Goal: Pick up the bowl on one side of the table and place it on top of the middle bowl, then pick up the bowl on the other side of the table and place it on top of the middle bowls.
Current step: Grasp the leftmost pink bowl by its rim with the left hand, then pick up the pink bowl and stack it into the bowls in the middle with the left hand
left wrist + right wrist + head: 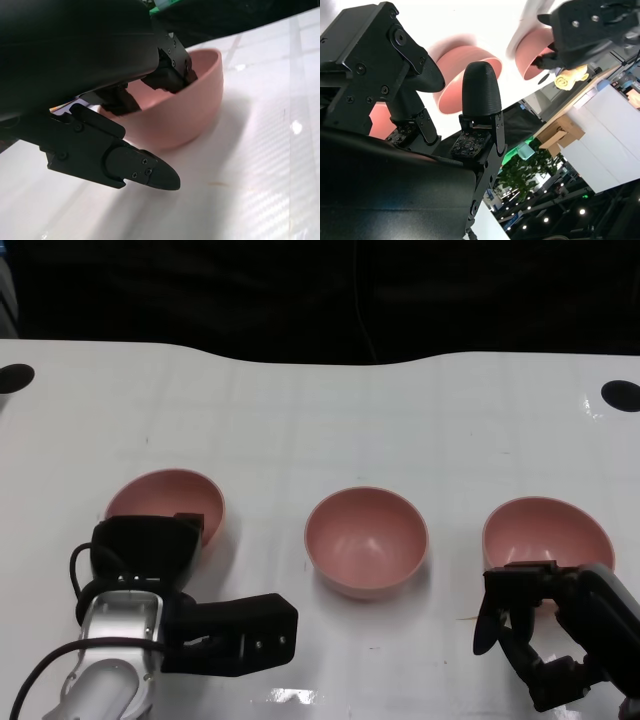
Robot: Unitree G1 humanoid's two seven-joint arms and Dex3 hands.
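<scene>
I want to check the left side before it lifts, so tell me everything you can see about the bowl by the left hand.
The left bowl is plain pink, smooth and matte like plastic, round, upright and empty. It sits on the white table, apart from the middle bowl. The left hand covers its near rim; in the wrist view, fingers reach over the rim inside.

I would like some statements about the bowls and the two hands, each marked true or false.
1. Three pink bowls stand apart on the white table. True.
2. The left bowl is already stacked on the middle bowl. False: it stands apart from it, unstacked.
3. The left hand has fingers reaching inside the left bowl. True.
4. The right hand holds the right bowl in the air. False: that bowl rests on the table.
</scene>
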